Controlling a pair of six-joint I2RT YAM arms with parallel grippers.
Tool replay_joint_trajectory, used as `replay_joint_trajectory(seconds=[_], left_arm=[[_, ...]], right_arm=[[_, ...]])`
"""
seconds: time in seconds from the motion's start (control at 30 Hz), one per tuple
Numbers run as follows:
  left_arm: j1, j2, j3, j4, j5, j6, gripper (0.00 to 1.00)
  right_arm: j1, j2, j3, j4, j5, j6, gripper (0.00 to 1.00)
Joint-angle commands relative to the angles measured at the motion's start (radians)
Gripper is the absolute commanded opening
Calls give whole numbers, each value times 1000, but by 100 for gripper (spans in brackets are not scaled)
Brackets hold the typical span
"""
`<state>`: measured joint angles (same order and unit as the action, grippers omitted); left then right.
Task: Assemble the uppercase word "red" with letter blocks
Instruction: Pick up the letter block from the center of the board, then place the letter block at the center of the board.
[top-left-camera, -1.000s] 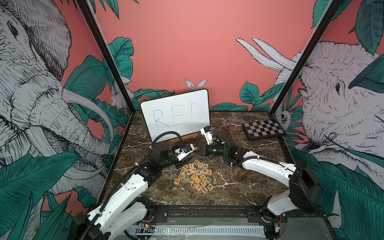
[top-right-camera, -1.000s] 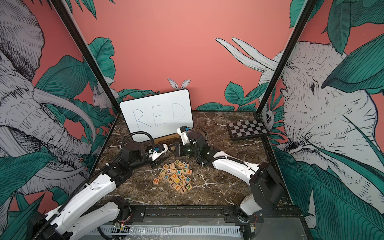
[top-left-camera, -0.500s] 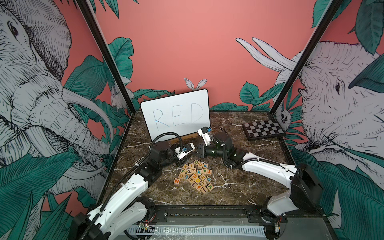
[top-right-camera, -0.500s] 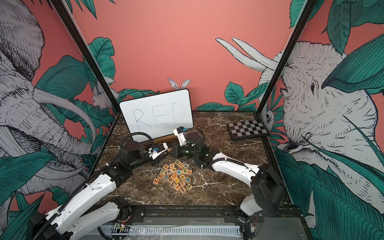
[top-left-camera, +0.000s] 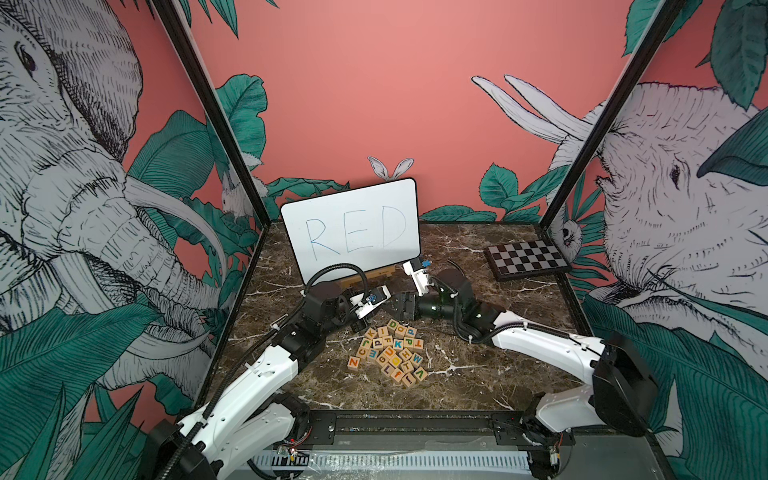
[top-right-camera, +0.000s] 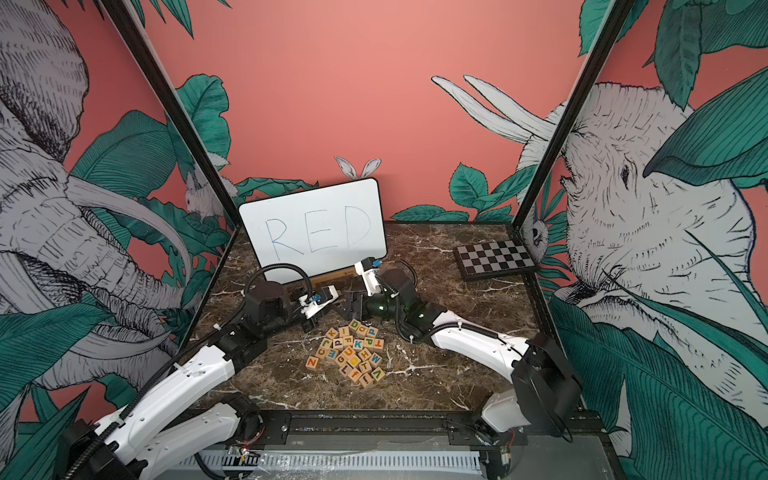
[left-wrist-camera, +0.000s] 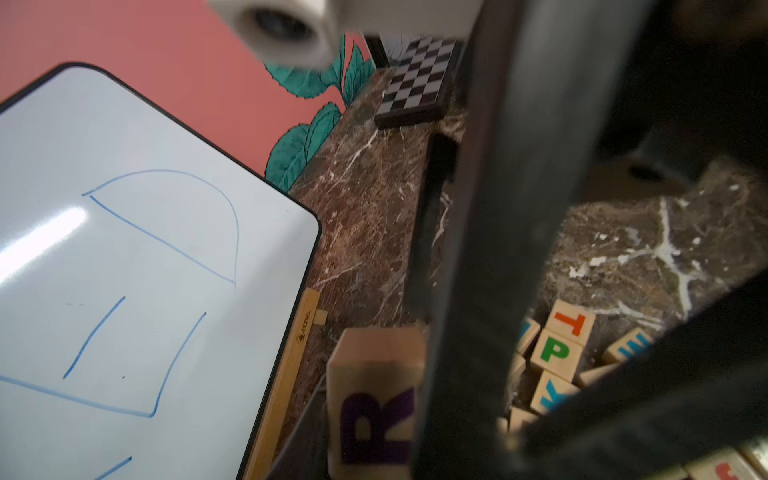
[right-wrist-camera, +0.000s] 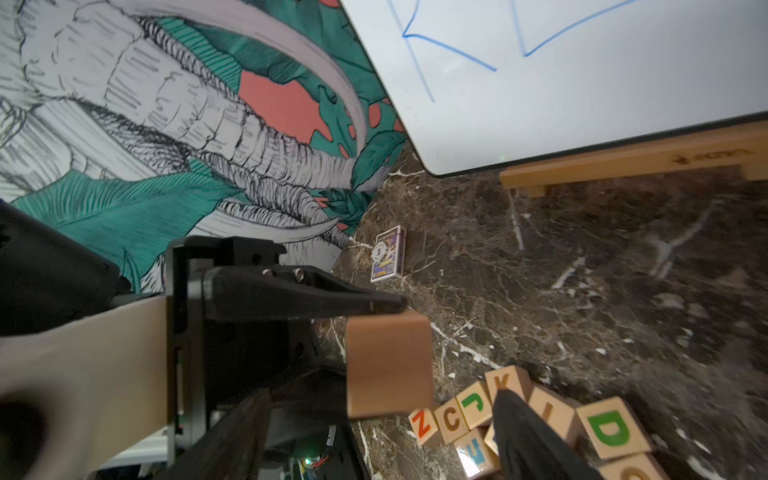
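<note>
A: Any containers?
B: One small printed box (right-wrist-camera: 388, 254), lying flat on the marble table (top-left-camera: 457, 365) near the side wall. Contents not visible.
A: And the grippers?
B: The left gripper (right-wrist-camera: 370, 351) pinches the R block (left-wrist-camera: 374, 407) at its fingertips, jaws narrowed to the cube's width. The right gripper (top-left-camera: 398, 308) faces it tip to tip, jaws spread wide and holding nothing. One finger (right-wrist-camera: 523, 436) hangs just beside the cube, apart from it.
A: Where is that block?
B: Between the whiteboard (top-left-camera: 353, 232) on its wooden stand (right-wrist-camera: 623, 160) and the heap of letter blocks (top-left-camera: 388, 353), clear of the heap. The grippers hide it in both top views.
A: What does it look like?
B: A pale wood cube with a dark purple R on one face; the face toward the right wrist camera looks plain. The green D block (right-wrist-camera: 609, 428) sits on the heap's edge nearest the grippers, and an E block (top-right-camera: 332, 354) lies in the heap. Neither is lined up with the R yet.
</note>
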<state>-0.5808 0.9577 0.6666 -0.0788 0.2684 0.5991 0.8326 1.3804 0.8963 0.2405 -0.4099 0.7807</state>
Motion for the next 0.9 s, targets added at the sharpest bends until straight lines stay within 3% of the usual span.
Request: replay_joint_trajectory(seconds=[0.0, 0.13, 0.37, 0.53, 0.87], left_arm=[[31, 108, 108, -209, -68, 123, 7], [136, 264, 191, -296, 29, 119, 1], [156, 449, 264, -387, 24, 261, 0], [173, 534, 224, -366, -14, 336, 3], [222, 654, 238, -279, -22, 371, 7]], right_arm=[[-57, -98, -45, -106, 164, -18, 90], [-122, -191, -121, -231, 270, -117, 91], [-217, -289, -216, -348, 314, -284, 90], [-249, -314, -278, -340, 314, -385, 90], [-254, -318, -357, -238, 283, -383, 89]])
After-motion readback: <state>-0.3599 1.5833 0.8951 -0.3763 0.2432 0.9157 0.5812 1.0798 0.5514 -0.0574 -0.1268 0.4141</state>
